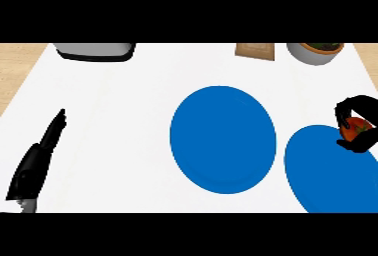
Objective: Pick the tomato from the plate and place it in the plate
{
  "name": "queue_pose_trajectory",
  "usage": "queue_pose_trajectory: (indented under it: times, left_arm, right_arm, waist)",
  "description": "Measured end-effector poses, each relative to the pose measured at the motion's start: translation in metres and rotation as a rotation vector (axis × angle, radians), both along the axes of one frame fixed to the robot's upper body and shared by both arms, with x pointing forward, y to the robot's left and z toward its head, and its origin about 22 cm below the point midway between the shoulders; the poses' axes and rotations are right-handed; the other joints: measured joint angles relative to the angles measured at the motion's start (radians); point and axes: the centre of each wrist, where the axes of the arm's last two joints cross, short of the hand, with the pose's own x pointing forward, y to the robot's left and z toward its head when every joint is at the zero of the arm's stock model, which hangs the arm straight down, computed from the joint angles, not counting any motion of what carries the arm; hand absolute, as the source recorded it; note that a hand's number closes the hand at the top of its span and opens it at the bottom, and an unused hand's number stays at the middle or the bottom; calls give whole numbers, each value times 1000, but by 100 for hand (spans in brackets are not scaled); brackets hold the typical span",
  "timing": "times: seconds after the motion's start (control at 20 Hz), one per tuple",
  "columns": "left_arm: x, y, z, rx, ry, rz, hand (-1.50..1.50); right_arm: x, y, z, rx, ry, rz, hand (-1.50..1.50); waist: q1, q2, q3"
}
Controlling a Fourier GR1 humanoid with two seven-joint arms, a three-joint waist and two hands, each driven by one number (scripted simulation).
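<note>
Right hand (359, 122) curled round the tomato (358, 126)
Red, green-topped tomato sits over the right-edge plate's (325, 170) upper rim; left hand (35, 162) lies straight-fingered, holding nothing, near the surface's (118, 110) left edge.

I'm looking at a kitchen: white counter (118, 125), blue plates (221, 140), grey appliance (94, 51) and potted plant (316, 51) along its far edge.
</note>
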Motion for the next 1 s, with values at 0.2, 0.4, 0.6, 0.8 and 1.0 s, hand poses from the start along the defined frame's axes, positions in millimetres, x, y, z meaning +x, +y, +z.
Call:
queue_pose_trajectory:
  times: [0.2, 0.4, 0.6, 0.8, 1.0]
  left_arm:
    - [2, 1, -2, -5, 2, 6, 0]
    - [0, 2, -8, -10, 6, 20, 0]
    - [-3, 4, -9, -5, 13, 33, 0]
    - [-8, 10, -9, -7, 24, 49, 0]
    - [-13, 13, -11, -5, 29, 62, 0]
  right_arm:
    - [13, 3, 12, -56, -155, -64, 150]
    - [22, 2, 28, -29, -296, -90, 150]
    - [29, -2, 52, 38, -464, -69, 150]
    - [38, 1, 75, 168, -579, 36, 150]
    - [48, 17, 95, 296, -591, 157, 150]
  waist:
    - [-3, 1, 1]
    - [-14, -3, 0]
    - [-31, -10, -1]
    - [-47, -18, -2]
    - [-62, -25, -4]
